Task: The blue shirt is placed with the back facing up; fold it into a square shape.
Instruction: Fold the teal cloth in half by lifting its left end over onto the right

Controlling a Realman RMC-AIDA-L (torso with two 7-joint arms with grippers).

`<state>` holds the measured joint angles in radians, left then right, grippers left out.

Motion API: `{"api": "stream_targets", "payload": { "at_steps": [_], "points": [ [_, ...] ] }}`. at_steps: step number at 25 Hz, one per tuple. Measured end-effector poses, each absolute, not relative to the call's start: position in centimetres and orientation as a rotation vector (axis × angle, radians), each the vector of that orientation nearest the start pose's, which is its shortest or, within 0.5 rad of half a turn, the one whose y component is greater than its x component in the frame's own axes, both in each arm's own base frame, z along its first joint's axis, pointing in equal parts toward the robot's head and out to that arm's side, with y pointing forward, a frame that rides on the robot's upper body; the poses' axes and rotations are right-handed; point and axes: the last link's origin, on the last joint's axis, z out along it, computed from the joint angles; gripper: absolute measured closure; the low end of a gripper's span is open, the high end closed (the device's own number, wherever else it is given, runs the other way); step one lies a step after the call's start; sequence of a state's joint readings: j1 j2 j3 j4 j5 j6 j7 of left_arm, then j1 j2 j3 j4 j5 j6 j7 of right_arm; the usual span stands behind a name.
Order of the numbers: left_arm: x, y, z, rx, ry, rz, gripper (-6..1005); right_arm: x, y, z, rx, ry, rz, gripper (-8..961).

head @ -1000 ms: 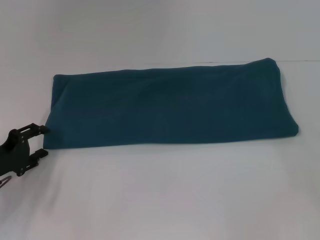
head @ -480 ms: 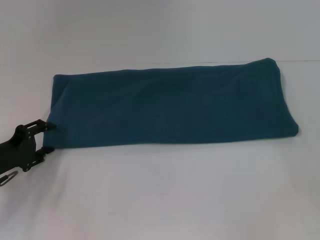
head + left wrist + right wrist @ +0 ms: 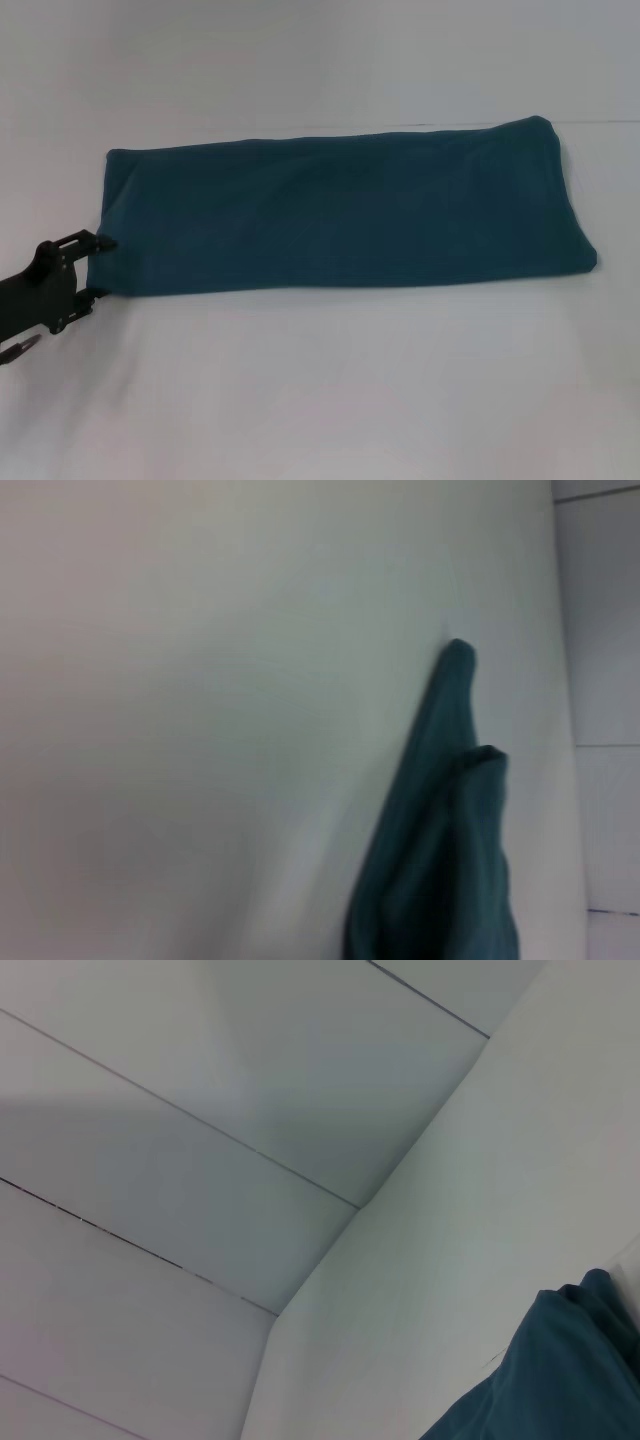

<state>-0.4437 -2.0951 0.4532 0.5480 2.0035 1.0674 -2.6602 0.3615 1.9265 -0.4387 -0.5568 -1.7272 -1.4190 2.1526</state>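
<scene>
– Where is the blue shirt (image 3: 340, 210) lying?

– Flat on the white table (image 3: 330, 390), folded into a long band. It stretches away from the left gripper (image 3: 98, 268) toward the robot's right side, its near left corner just at the gripper's fingertips.

– And that gripper's state?

– Its two black fingers stand spread apart, one tip touching the shirt's left edge, the other at the near corner. Nothing is clamped between them.

– What do the wrist cameras show?

– The left one shows a folded end of the shirt (image 3: 440, 860) on the table; the right one catches a corner of cloth (image 3: 550, 1380).

– The right gripper?

– Out of sight.
</scene>
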Motion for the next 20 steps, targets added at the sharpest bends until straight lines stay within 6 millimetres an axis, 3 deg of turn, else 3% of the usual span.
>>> {"api": "stream_targets", "payload": {
  "at_steps": [7,20],
  "points": [
    [-36.6,33.5,1.2,1.466,2.923,1.329,336,35.8,31.9,11.1,-1.695,1.684,1.221,7],
    [-34.9,35.0,1.5,1.543,2.828,1.37,336,35.8,31.9,11.1,-1.695,1.682,1.219,6]
  ]
}}
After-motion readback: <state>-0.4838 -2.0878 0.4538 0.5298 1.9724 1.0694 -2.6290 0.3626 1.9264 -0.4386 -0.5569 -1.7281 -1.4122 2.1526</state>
